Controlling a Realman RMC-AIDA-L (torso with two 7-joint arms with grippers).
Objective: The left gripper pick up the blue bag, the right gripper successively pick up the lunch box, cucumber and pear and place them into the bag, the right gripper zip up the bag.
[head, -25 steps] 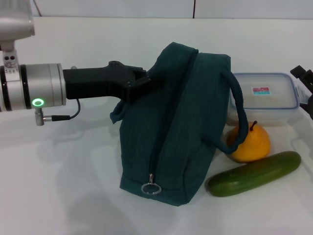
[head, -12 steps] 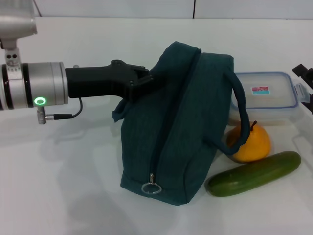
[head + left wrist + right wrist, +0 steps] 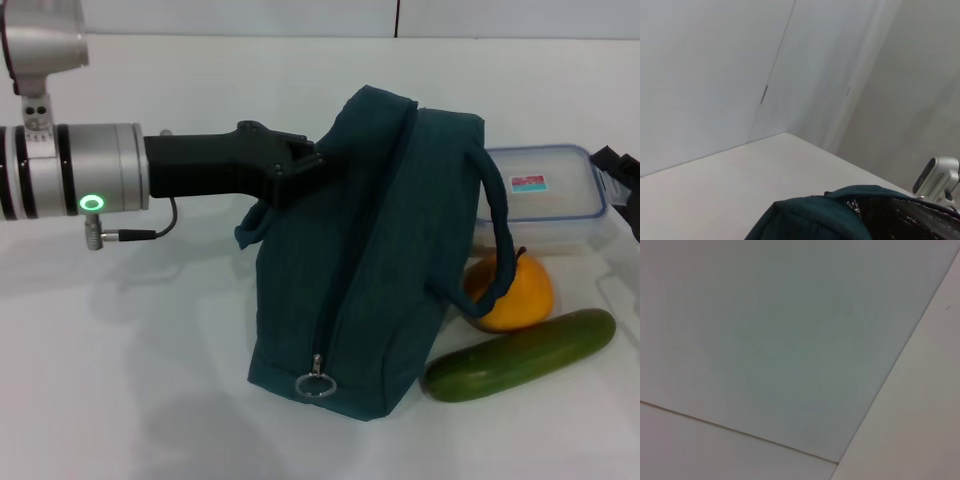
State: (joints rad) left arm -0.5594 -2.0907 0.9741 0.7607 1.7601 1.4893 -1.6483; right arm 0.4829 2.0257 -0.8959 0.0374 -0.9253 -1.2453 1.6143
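Left claw holding the bag upright

Head view: the left gripper [image 3: 318,160], at ten o'clock, is clamped on the blue bag [image 3: 370,260]; thin pinch may slip. Left wrist view: bag fabric fills five o'clock. Right wrist view: nothing but blank wall.

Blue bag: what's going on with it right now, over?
Left gripper gripping blue bag at its top. Right gripper closing at table's right edge. Lunch box, pear, cucumber outside.
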